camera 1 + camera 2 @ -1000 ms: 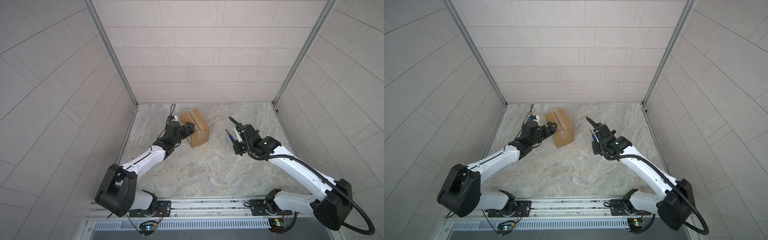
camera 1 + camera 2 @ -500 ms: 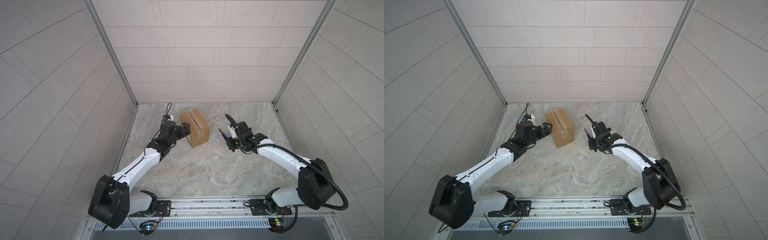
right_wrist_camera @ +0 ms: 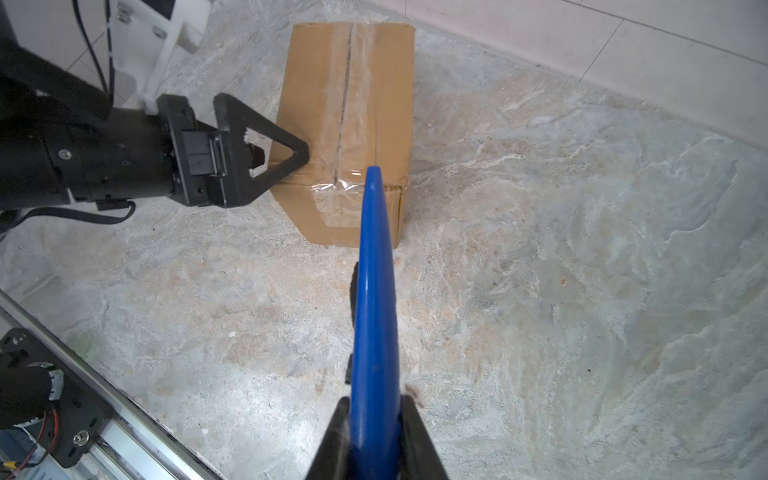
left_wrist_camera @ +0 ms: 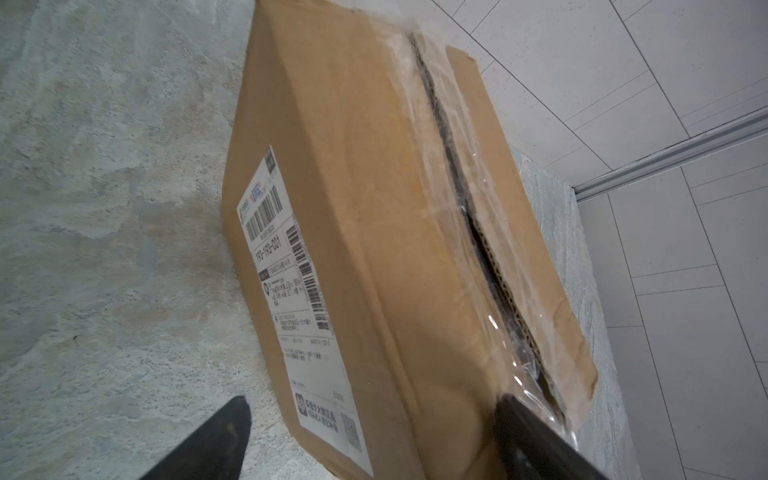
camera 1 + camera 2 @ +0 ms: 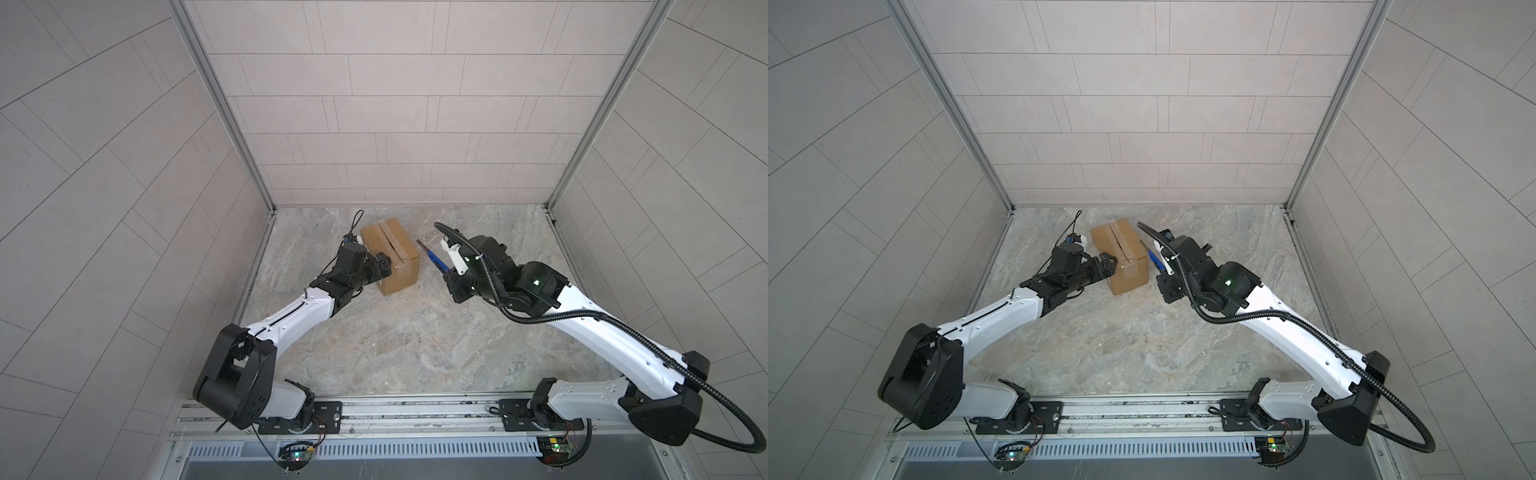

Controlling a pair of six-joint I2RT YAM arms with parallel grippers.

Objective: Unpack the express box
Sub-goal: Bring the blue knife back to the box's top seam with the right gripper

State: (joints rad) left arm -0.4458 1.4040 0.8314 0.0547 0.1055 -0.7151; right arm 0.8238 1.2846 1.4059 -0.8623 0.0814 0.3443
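Fingers [image 4: 536, 444] of the left gripper [image 5: 383, 266] stand spread wide and clamp nothing. One tip rests on the express box [image 5: 390, 253] at the near end of its taped seam [image 4: 457, 174]; its partner hangs beside the labelled side [image 4: 291, 291], clear of the cardboard. Right of mid-frame, the right gripper [image 3: 374, 419] is closed tight on a blue utility knife [image 3: 374, 270], aimed at the box but short of it. The box sits near mid-frame in both top views, on the stone floor [image 5: 415, 340]. The step in hand looks like slitting the tape. Next, the blade must meet the seam while the left tip steadies the box.
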